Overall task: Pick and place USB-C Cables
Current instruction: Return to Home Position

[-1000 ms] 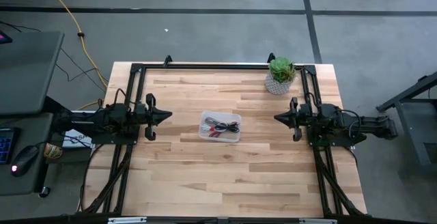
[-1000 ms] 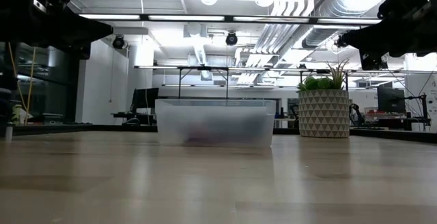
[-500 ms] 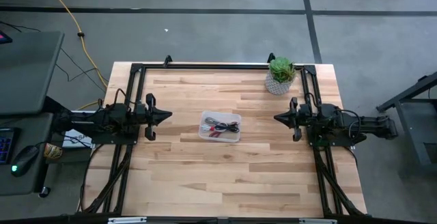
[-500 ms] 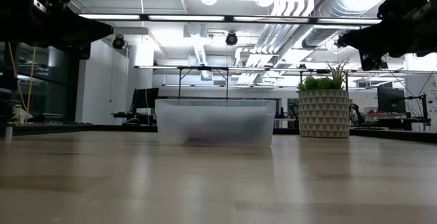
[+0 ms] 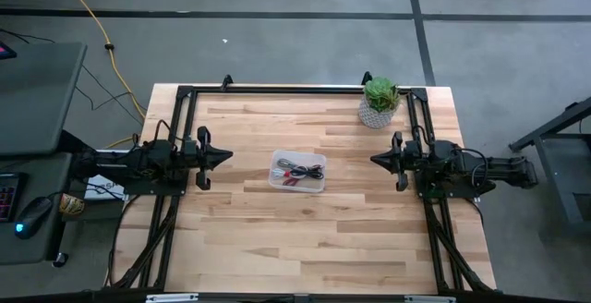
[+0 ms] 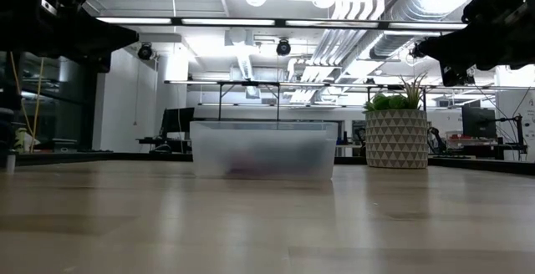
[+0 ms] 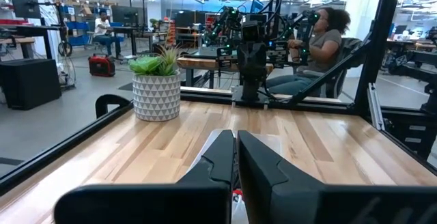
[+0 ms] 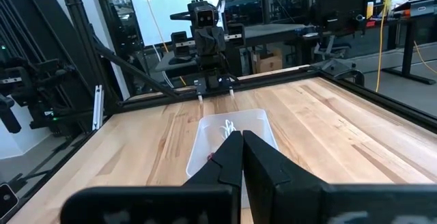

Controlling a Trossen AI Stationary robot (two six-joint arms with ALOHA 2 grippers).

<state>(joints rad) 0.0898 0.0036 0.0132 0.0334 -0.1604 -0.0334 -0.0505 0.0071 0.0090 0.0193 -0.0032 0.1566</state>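
A clear plastic tray [image 5: 297, 171] sits mid-table and holds the small bundled cables [image 5: 295, 173]: dark, red and white strands lie tangled on its floor. In the low view the tray [image 6: 263, 149] stands frosted, its contents a dim blur. The right wrist view shows the tray [image 8: 232, 135] with a white cable inside. My left gripper [image 5: 229, 156] hovers shut at the table's left side, pointing toward the tray. My right gripper [image 5: 373, 160] hovers shut at the right side, facing the tray. Both are above the table and touch nothing.
A potted plant in a patterned white pot [image 5: 379, 102] stands near the far right corner, close to the right arm. A black frame [image 5: 277, 89] borders the table's far edge and sides. A long yellow cord [image 5: 92, 21] runs on the floor. People sit beyond the table [image 7: 321, 46].
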